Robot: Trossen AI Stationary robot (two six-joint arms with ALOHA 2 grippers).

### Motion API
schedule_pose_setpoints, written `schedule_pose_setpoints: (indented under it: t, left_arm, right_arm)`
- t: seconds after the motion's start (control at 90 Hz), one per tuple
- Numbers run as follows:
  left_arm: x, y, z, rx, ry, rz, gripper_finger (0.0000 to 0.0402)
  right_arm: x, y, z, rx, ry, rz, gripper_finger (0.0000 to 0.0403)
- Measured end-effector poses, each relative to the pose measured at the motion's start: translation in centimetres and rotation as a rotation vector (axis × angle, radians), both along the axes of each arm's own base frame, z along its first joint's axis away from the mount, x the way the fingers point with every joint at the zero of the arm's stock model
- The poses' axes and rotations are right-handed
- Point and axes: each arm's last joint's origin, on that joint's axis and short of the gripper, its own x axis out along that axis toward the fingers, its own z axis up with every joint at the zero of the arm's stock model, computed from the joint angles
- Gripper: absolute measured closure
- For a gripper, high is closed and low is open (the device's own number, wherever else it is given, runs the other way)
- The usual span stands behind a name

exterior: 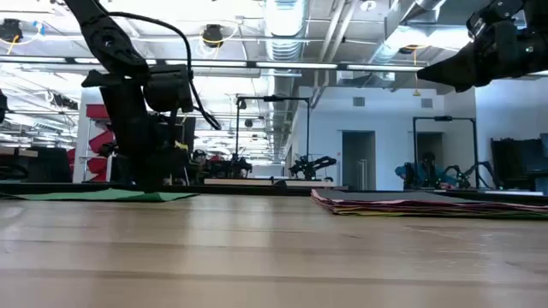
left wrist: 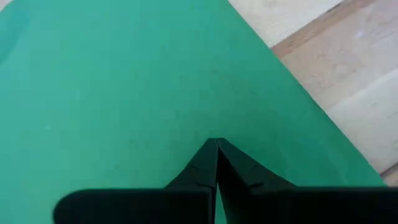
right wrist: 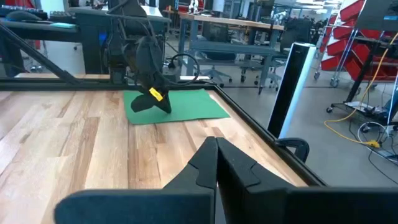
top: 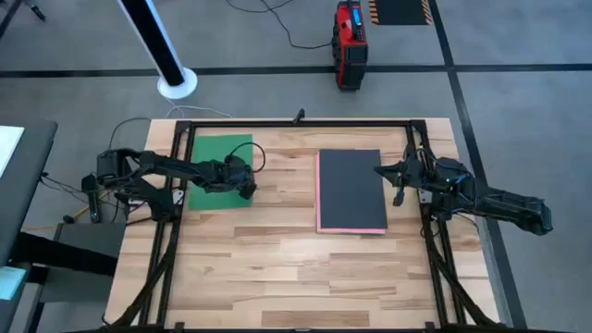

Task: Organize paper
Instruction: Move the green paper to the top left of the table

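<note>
Left gripper (top: 246,188) is sitting low at the right-hand edge of the single flat green paper sheet (top: 216,165), which is lying on the left part of the pale wooden plank tabletop (top: 277,268) near the far edge; in the left wrist view its two dark fingers (left wrist: 205,171) are pressed together over the green sheet, tips touching it or just above it, cannot tell which, and nothing is showing between them; low view is showing that gripper (exterior: 154,184) down at the sheet (exterior: 103,195); the stack of equal-size paper sheets (top: 351,190) is lying mid-table, well apart from the green sheet, with a dark grey sheet on top and a pink edge (top: 319,199) peeking out along its left and near sides; low view is showing the stack (exterior: 428,205) as thin layered edges, flat on the wood; right gripper (top: 400,178) is hovering just beside the stack's right edge, raised clear of the table in the low view (exterior: 479,51); its fingers (right wrist: 208,165) are closed together, holding nothing; right wrist view is looking across the table at the green sheet (right wrist: 177,106) with the left gripper (right wrist: 152,102) on it
</note>
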Motion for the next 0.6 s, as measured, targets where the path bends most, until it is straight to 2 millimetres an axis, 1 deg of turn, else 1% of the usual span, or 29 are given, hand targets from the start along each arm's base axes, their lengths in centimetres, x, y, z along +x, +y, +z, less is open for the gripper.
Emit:
schedule_pose_setpoints:
  t: [0.144, 0.322, 0.456, 0.6]
  left_arm:
    - [0.4, 0.0, 0.2, 0.003, -0.007, -0.032, 0.0402]
    - [2.1, -0.6, 1.7, -0.022, -0.009, -0.122, 0.0401]
    - [2.9, -0.7, 2.8, -0.003, -0.011, -0.129, 0.0401]
    - [2.6, -0.4, 2.8, 0.017, 0.007, -0.093, 0.0401]
  right_arm:
    - [0.0, 0.0, 0.0, 0.000, 0.000, 0.000, 0.0403]
    - [0.0, 0.0, 0.0, 0.000, -0.001, 0.000, 0.0403]
    - [0.0, 0.0, 0.0, 0.001, -0.001, 0.000, 0.0403]
    - [0.0, 0.0, 0.0, 0.003, -0.001, 0.000, 0.0403]
